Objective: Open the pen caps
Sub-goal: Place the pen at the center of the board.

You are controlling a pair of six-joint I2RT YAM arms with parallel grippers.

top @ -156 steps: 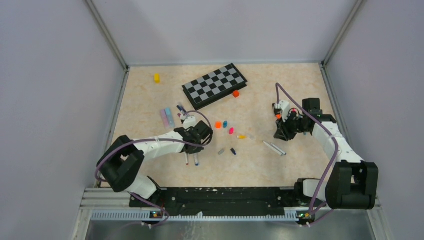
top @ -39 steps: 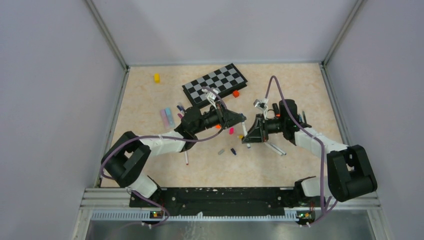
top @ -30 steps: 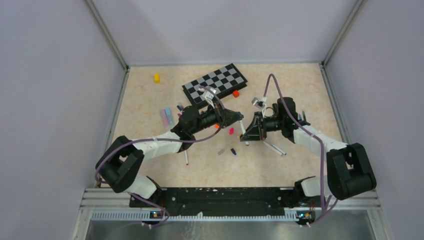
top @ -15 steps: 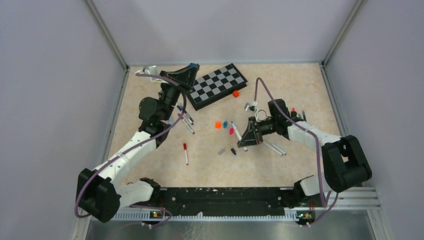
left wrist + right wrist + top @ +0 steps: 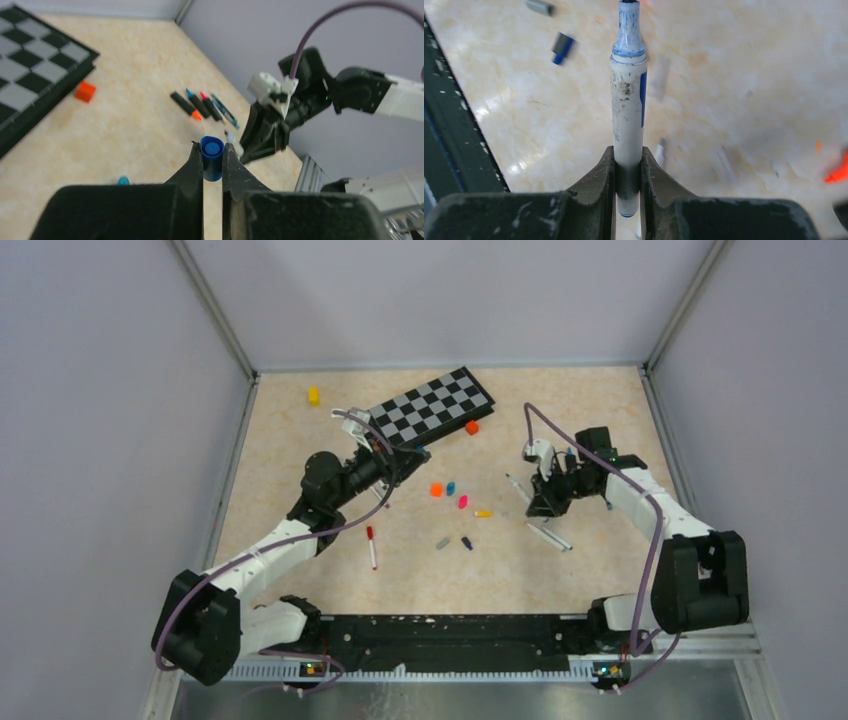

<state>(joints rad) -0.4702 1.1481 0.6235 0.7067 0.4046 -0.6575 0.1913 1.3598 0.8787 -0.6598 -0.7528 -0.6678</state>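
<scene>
My left gripper [image 5: 412, 453] hovers over the near edge of the chessboard, shut on a small blue pen cap [image 5: 212, 159] whose open end faces outward. My right gripper [image 5: 540, 503] is at the centre right, shut on a white-barrelled pen [image 5: 628, 110]. That pen's blue tip is bare and points left in the top view [image 5: 512, 482]. Loose caps lie between the grippers: orange [image 5: 436, 490], light blue [image 5: 450, 487], pink [image 5: 462, 502], yellow [image 5: 483, 513], grey [image 5: 442, 542] and dark blue [image 5: 466, 542]. A red-capped pen [image 5: 371, 546] lies near the left arm.
The black-and-grey chessboard [image 5: 447, 398] sits at the back centre with an orange block [image 5: 471, 427] beside it. A yellow block [image 5: 313, 396] lies at the back left. Two pens [image 5: 548, 536] lie below my right gripper. Black highlighters [image 5: 192, 105] lie by the right arm.
The grippers met at the centre a second ago and have pulled apart. The left arm swung up to the back left and came back with the blue cap. The right drew back right with the pen.
</scene>
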